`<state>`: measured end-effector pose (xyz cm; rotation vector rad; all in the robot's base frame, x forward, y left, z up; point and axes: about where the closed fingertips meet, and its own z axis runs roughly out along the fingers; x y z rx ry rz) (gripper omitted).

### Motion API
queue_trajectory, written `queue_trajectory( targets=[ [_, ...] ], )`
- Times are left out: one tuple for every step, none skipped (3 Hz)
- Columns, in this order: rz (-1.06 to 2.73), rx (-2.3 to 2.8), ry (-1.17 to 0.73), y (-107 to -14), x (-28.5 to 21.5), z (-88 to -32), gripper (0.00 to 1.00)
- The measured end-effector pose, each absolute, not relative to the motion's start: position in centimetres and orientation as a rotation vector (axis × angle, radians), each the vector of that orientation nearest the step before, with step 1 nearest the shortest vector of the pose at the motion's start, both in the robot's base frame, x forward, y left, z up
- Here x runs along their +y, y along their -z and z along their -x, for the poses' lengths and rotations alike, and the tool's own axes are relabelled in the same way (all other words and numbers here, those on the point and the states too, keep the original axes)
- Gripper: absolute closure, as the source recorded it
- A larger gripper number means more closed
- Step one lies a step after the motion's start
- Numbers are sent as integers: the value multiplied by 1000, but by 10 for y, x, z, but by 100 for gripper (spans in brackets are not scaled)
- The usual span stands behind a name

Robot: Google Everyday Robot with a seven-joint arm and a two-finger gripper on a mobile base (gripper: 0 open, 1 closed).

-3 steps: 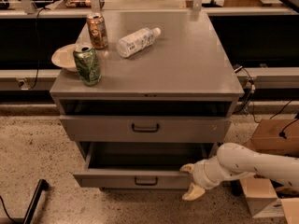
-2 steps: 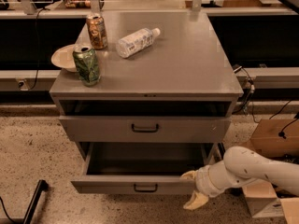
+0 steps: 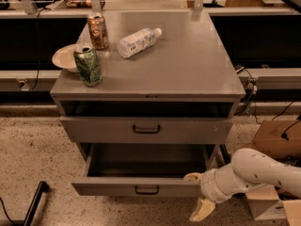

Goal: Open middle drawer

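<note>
The grey metal cabinet [image 3: 188, 60] has its top drawer [image 3: 108, 130] shut. The middle drawer [image 3: 108, 187] below it is pulled well out, its inside dark and its small dark bar handle [image 3: 146, 189] facing me. My gripper [image 3: 198, 194] is at the right end of the middle drawer's front. One finger [image 3: 192, 177] sits at the front's top edge and the other finger [image 3: 202, 210] hangs below it, spread apart. The white arm [image 3: 263, 173] comes in from the right. The lowest drawer is hidden under the pulled-out one.
On the cabinet top stand a green can [image 3: 87, 65], a brown can [image 3: 98, 31], a lying plastic bottle [image 3: 137, 42] and a pale bowl [image 3: 65, 58]. Cardboard boxes [image 3: 275, 140] sit on the floor at the right. A dark bar [image 3: 35, 204] lies lower left.
The middle drawer has slid further out toward me. My gripper has moved up and forward with its right end.
</note>
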<state>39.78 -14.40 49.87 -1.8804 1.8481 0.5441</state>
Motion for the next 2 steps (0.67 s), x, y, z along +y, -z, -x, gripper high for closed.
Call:
queue_trajectory(
  targets=[
    [1862, 1872, -475, -512, -145, -413, 6],
    [1838, 1901, -406, -517, -149, -441, 24]
  ],
)
